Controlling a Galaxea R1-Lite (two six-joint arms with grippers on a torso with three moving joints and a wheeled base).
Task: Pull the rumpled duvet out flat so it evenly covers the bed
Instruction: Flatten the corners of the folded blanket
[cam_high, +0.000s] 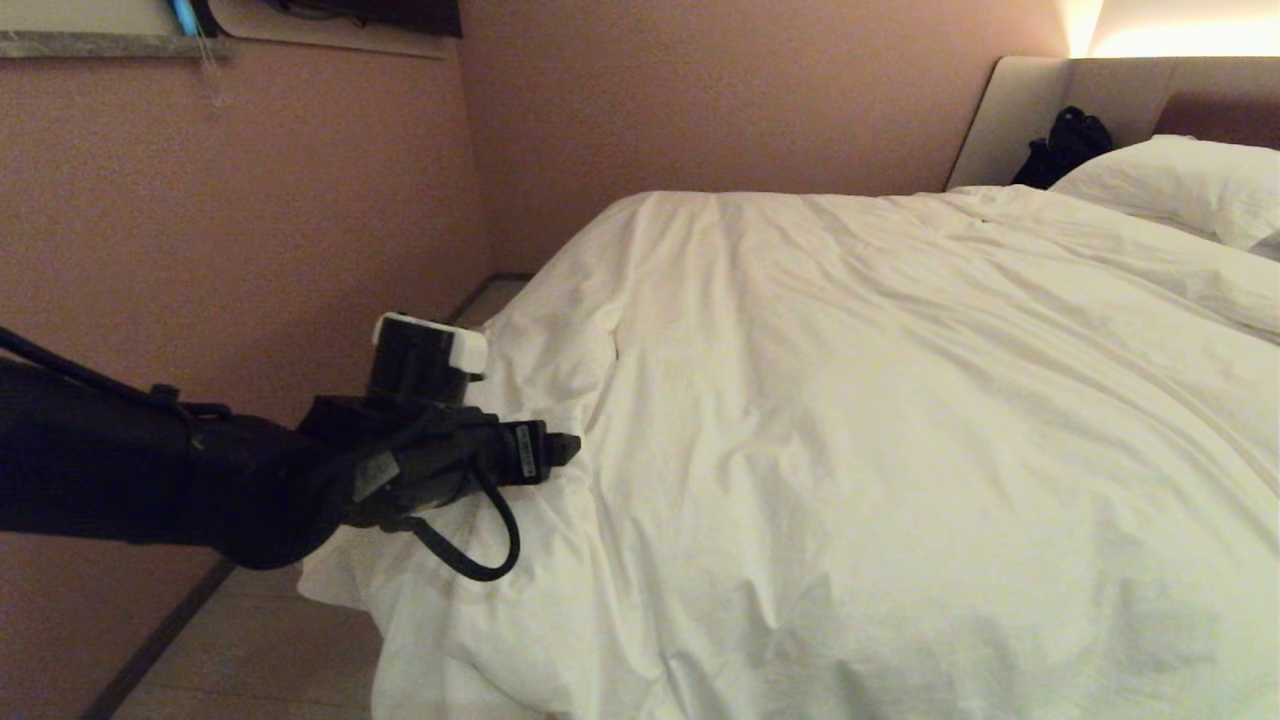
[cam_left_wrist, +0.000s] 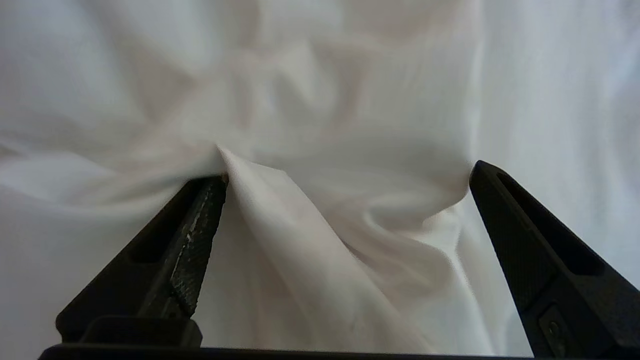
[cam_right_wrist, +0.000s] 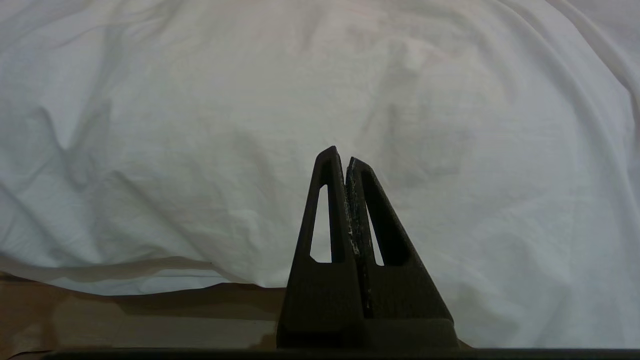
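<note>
The white, creased duvet (cam_high: 850, 400) lies spread over the bed, whose padded headboard (cam_high: 1030, 110) shows at the far right. Its near left corner hangs bunched toward the floor. My left gripper (cam_high: 560, 450) reaches in from the left and presses against that side edge. In the left wrist view the left gripper (cam_left_wrist: 348, 172) stands wide open, with a fold of the duvet (cam_left_wrist: 320, 240) bulging between its fingers and touching the left finger's tip. The right gripper (cam_right_wrist: 341, 155) is shut and empty, hanging before the draped duvet (cam_right_wrist: 320, 90); it does not show in the head view.
A pink wall (cam_high: 250, 200) runs close along the bed's left side, leaving a narrow strip of floor (cam_high: 260, 640). A white pillow (cam_high: 1180, 185) and a black object (cam_high: 1065, 145) lie at the headboard. Brown floor (cam_right_wrist: 125, 320) shows under the duvet's hem.
</note>
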